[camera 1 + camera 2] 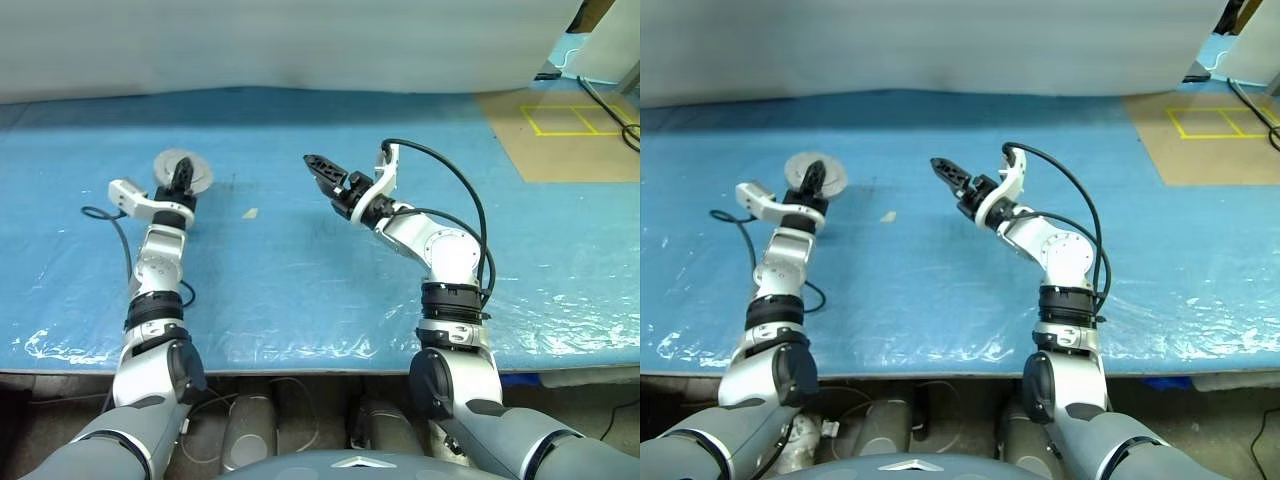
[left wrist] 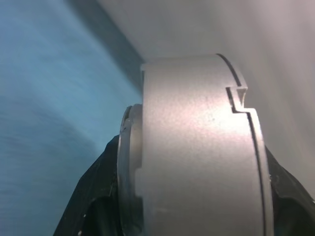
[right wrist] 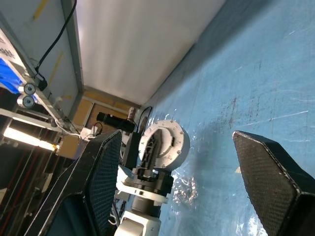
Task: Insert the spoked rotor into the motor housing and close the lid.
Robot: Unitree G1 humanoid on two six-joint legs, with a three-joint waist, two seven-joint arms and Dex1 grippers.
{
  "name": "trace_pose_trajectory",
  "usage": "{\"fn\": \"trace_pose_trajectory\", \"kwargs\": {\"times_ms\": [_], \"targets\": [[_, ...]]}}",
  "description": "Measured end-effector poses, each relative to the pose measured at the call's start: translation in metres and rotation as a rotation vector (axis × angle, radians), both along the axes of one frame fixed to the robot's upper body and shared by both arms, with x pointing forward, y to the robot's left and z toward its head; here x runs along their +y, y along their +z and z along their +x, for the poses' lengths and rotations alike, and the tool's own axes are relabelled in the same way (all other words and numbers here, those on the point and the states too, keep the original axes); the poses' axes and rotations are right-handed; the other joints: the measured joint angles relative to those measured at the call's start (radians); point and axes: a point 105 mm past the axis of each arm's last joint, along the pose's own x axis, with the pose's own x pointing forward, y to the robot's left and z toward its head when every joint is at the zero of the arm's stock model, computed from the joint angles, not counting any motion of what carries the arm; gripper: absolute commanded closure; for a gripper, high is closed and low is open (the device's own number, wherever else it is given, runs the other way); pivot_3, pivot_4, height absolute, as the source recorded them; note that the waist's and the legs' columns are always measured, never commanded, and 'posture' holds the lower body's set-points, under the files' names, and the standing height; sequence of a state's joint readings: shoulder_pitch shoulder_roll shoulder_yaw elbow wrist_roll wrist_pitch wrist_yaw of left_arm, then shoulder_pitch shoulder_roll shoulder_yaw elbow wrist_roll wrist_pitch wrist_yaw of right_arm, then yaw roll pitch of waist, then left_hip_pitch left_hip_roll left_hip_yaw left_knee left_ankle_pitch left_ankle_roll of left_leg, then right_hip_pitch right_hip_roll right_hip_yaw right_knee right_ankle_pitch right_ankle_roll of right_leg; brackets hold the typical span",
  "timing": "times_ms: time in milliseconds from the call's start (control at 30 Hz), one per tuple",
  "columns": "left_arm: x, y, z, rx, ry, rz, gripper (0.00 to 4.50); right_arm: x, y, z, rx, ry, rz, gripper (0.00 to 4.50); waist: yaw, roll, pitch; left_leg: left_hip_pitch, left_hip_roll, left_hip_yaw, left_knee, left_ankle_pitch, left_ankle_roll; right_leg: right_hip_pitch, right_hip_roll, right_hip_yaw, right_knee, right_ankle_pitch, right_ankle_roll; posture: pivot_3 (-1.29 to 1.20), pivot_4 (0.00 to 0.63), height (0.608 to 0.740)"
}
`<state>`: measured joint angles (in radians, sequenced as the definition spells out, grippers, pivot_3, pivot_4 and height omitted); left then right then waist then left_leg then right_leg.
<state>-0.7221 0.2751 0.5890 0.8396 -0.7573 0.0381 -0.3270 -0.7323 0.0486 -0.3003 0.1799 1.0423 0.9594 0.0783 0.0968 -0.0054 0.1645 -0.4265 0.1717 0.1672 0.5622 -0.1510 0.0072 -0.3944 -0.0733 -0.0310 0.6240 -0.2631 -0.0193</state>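
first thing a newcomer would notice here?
The left hand, out over the blue table cover, grips a closed round silver motor housing on edge, lid shut against it. The right hand hangs open and empty mid-table, pointing toward it.

A blue plastic sheet [image 1: 300,290], wrinkled and glossy along its near edge, covered the table [image 1: 560,352]. A pale white backdrop [image 1: 300,40] ran along the far side. At the far right lay a brown cardboard-coloured patch [image 1: 560,140] marked with yellow tape lines [image 1: 575,120]. The right wrist view caught a metal frame [image 3: 74,49], a black cable [image 3: 59,34] and a bright light strip [image 3: 24,137].
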Motion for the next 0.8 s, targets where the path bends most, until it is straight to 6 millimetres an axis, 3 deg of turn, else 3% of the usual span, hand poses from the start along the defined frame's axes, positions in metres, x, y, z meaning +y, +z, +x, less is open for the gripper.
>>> {"fn": "trace_pose_trajectory", "kwargs": {"times_ms": [167,300,567,767,800], "targets": [[0.028,-0.006,-0.004,0.021,0.093,0.041,1.88,0.002,-0.001,-0.001,-0.009,0.010,-0.021,0.76,0.007,-0.003,0.000,-0.002,0.000,-0.003,0.001,0.000,0.000,0.001,-0.001,-0.003,0.000,0.000,0.000,0.00,0.150,0.740],[0.031,-0.003,-0.003,0.017,0.085,0.081,1.88,0.004,-0.002,-0.002,-0.009,0.019,-0.032,0.76,0.008,-0.003,0.000,-0.001,0.000,-0.003,0.002,0.000,0.000,0.002,-0.001,-0.004,0.000,0.000,0.000,0.00,0.150,0.740],[0.035,-0.020,-0.005,0.101,0.065,0.097,1.88,0.003,-0.004,-0.001,-0.003,0.010,-0.048,0.76,0.003,-0.003,0.000,-0.001,0.000,-0.003,0.001,0.000,0.000,0.001,-0.001,-0.004,0.000,0.000,-0.001,0.00,0.150,0.740],[0.042,-0.026,-0.009,0.142,0.083,0.103,0.11,0.004,-0.005,-0.001,-0.001,0.011,-0.057,0.73,0.000,-0.003,0.000,0.001,0.000,-0.003,0.001,0.000,0.000,0.003,-0.001,-0.004,0.000,0.001,-0.001,0.00,0.150,0.740],[0.045,-0.025,-0.009,0.146,0.089,0.113,0.05,0.004,-0.006,-0.001,-0.001,0.012,-0.059,0.73,0.000,-0.003,0.000,0.001,0.000,-0.003,0.001,0.000,0.000,0.003,-0.001,-0.004,0.000,0.001,-0.001,0.00,0.150,0.740]]}}
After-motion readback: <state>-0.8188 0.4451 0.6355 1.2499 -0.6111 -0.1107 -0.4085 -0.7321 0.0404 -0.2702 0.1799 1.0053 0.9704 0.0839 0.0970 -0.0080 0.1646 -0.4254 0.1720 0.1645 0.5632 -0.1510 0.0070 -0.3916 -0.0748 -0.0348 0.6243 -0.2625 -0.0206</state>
